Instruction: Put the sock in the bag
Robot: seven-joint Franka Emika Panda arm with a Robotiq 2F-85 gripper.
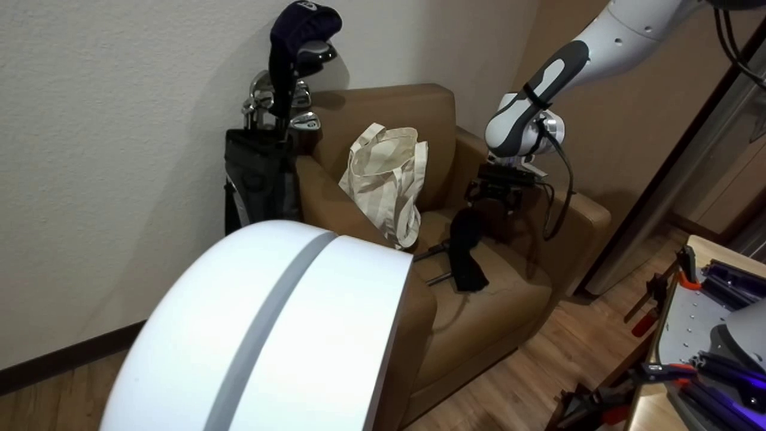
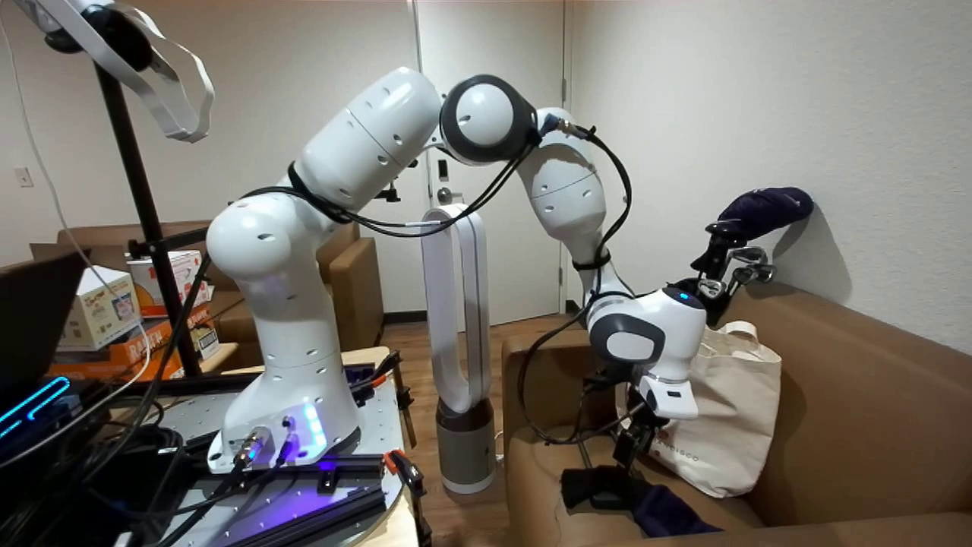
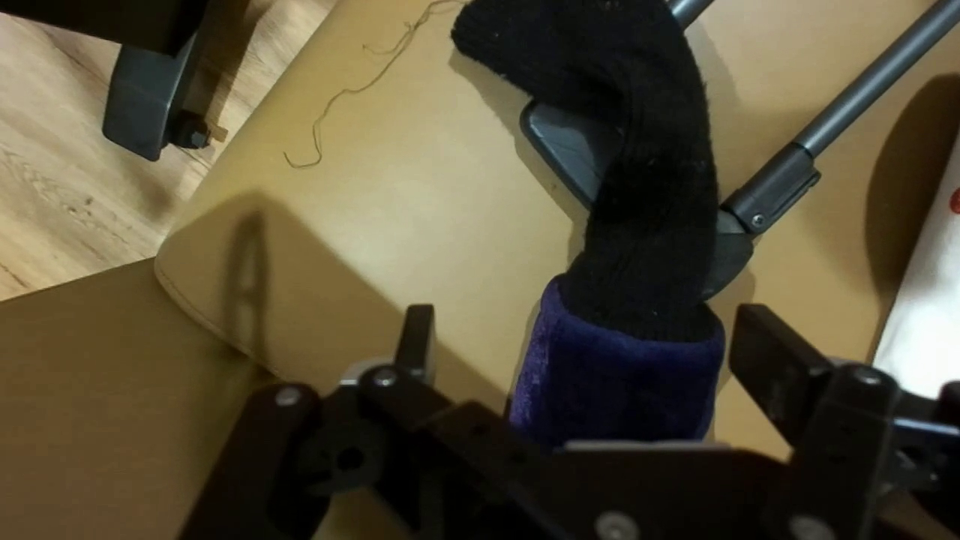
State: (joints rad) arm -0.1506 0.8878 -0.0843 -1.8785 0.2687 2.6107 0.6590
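The sock is a long black knit piece with a dark purple velvety end. It lies bent on the brown seat in both exterior views point(image 1: 468, 254) point(image 2: 670, 512) and in the wrist view point(image 3: 652, 187). My gripper point(image 1: 494, 200) is open and empty above it, pointing down, also in an exterior view point(image 2: 632, 447). In the wrist view the fingers point(image 3: 583, 328) stand on either side of the purple end, whose far part is hidden behind the gripper. The cream cloth bag point(image 1: 383, 185) stands on the chair with its top open point(image 2: 733, 406). Its edge shows in the wrist view point(image 3: 926, 322).
A dark metal stand with rods point(image 3: 847, 112) lies under the sock. The armchair's arm point(image 1: 583, 221) rises beside my gripper. A golf bag with clubs point(image 1: 260, 173) stands beside the chair. A tower fan point(image 2: 465, 448) stands between the robot's table point(image 2: 380, 448) and the chair.
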